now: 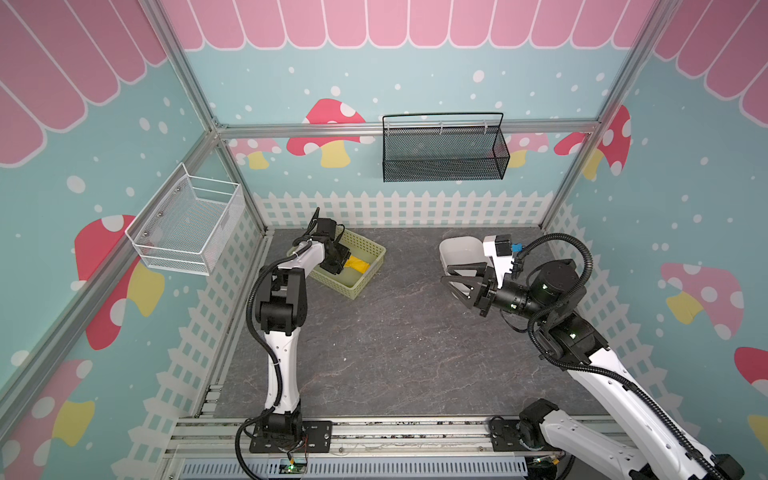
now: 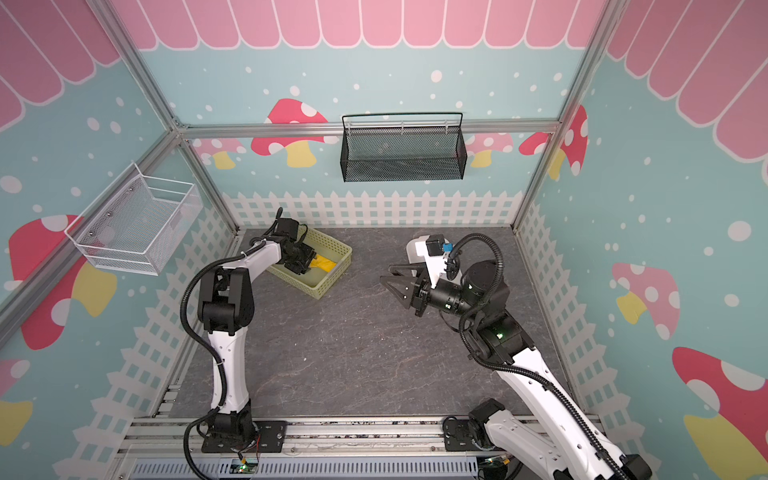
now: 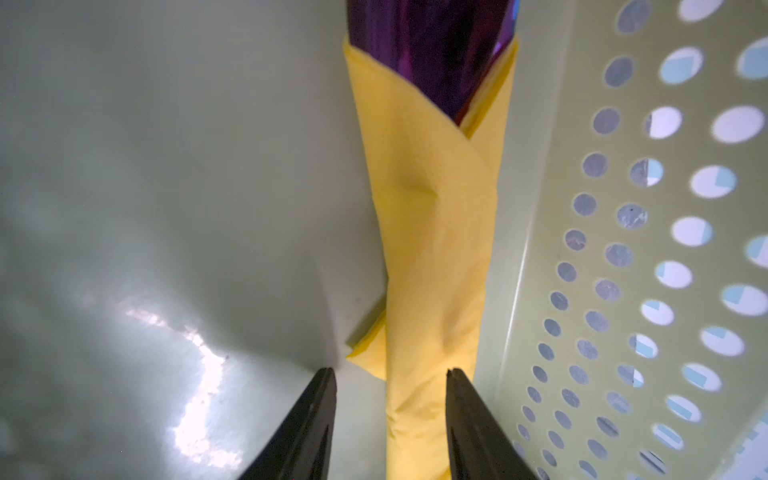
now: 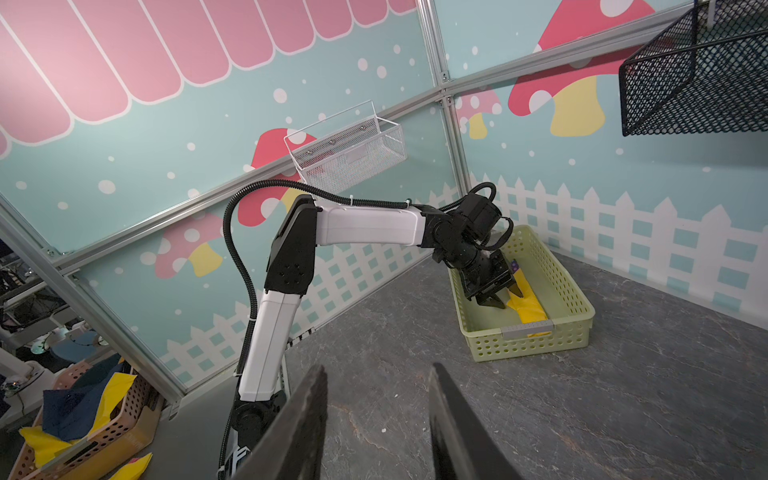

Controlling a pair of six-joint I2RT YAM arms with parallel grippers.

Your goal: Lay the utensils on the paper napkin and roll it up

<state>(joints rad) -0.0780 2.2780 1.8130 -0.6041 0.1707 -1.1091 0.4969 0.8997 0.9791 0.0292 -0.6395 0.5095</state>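
Neatly rolled around purple cutlery [image 3: 432, 50], the yellow napkin [image 3: 432, 249] lies in the green basket [image 3: 536, 249]. Spread, the left claw [image 3: 390, 372] straddles it; the right claw [image 4: 378, 365] hangs spread and empty.

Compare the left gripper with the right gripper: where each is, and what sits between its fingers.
The left gripper is lowered inside the green basket; the right gripper hangs over the grey table, away from the basket. The left gripper straddles the rolled yellow napkin, which lies on the basket floor with purple cutlery poking out; the right gripper has nothing between its fingers. Shared: both have jaws apart, neither clamped on anything.
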